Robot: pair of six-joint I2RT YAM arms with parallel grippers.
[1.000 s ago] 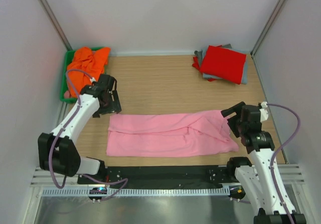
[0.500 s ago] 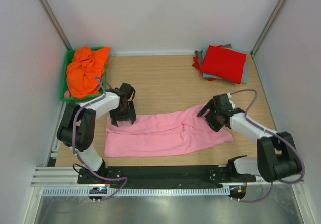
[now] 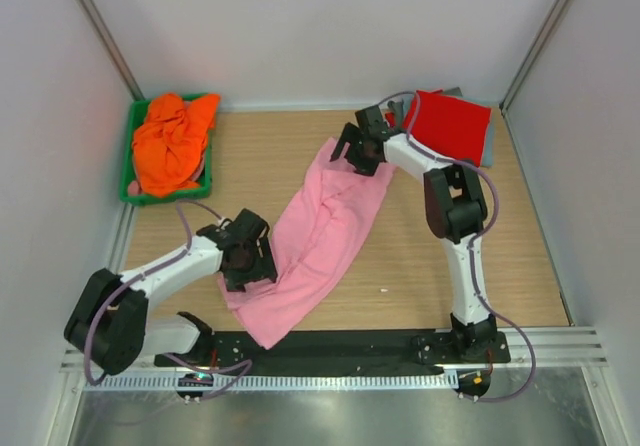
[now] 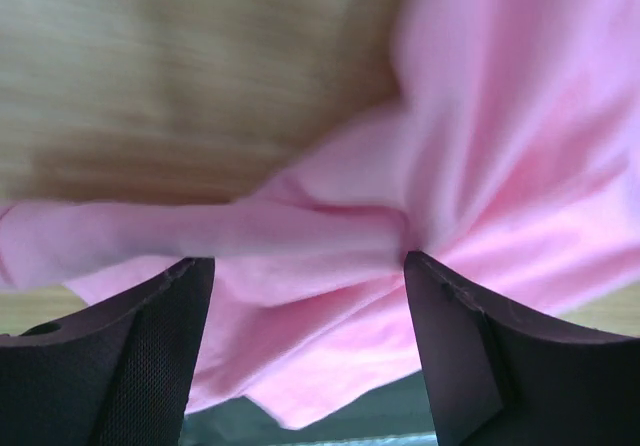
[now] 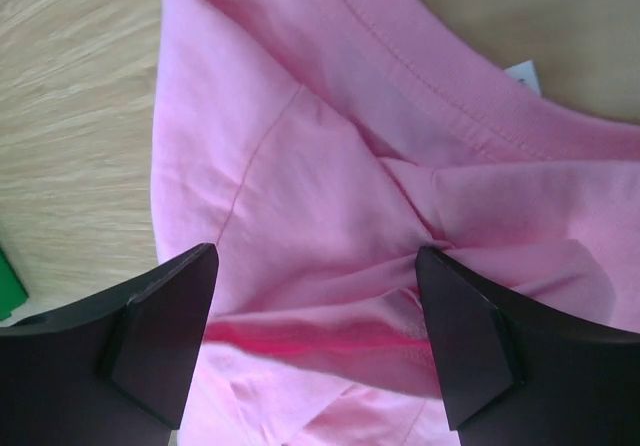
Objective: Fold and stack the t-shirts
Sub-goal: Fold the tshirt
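Observation:
A light pink t-shirt [image 3: 320, 231] lies crumpled in a diagonal strip, running from the table's near left up towards the far middle. My left gripper [image 3: 247, 258] stands on its near end. In the left wrist view it [image 4: 305, 261] is open, with bunched pink cloth [image 4: 480, 116] between the wide-set fingers. My right gripper [image 3: 358, 151] is on the far end by the collar. It [image 5: 315, 251] is open too, straddling folds of the pink cloth [image 5: 330, 146]. A folded red t-shirt [image 3: 447, 126] lies on a grey one [image 3: 488, 153] at the far right. An orange t-shirt [image 3: 172, 141] is heaped at the far left.
The orange t-shirt sits in a green bin [image 3: 126, 171] against the left wall. A dark rail [image 3: 330, 344] runs along the table's near edge, and the pink shirt's near tip reaches it. White walls close in the left, right and back.
The pink t-shirt lay flat across the near table and now lies dragged diagonal and bunched. The right gripper swung to the far middle; the left gripper moved nearer and rightwards.

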